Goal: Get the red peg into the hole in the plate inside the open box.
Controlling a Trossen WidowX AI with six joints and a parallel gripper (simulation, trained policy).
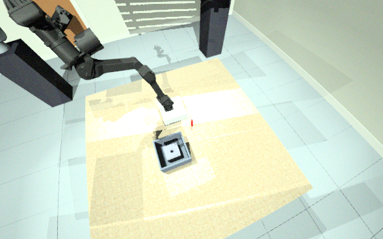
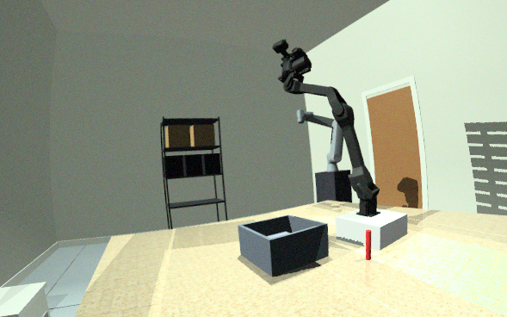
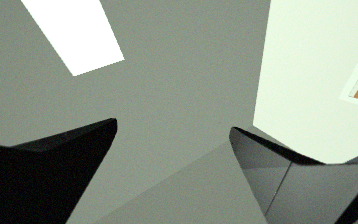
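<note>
The red peg (image 1: 192, 123) (image 2: 368, 245) stands upright on the table, beside the arm's white base block and apart from the box. The open blue-grey box (image 1: 177, 165) (image 2: 255, 247) stands on the table. On its floor lies a pale plate (image 1: 176, 155) with a dark hole near its middle; only a sliver of the plate shows in the exterior view. My gripper (image 3: 175, 128) is open wide with nothing between its fingers. It is raised high above the table, well away from the peg and the box, and the wrist view shows only walls, ceiling and a light panel.
The white base block (image 1: 175, 116) (image 2: 356, 226) carries the arm and stands close behind the peg and box. The wooden table (image 1: 238, 169) (image 2: 204, 276) lies under them. Dark pedestals (image 1: 211, 36) stand beyond the table, and a shelf rack (image 2: 193, 148) stands at the far wall.
</note>
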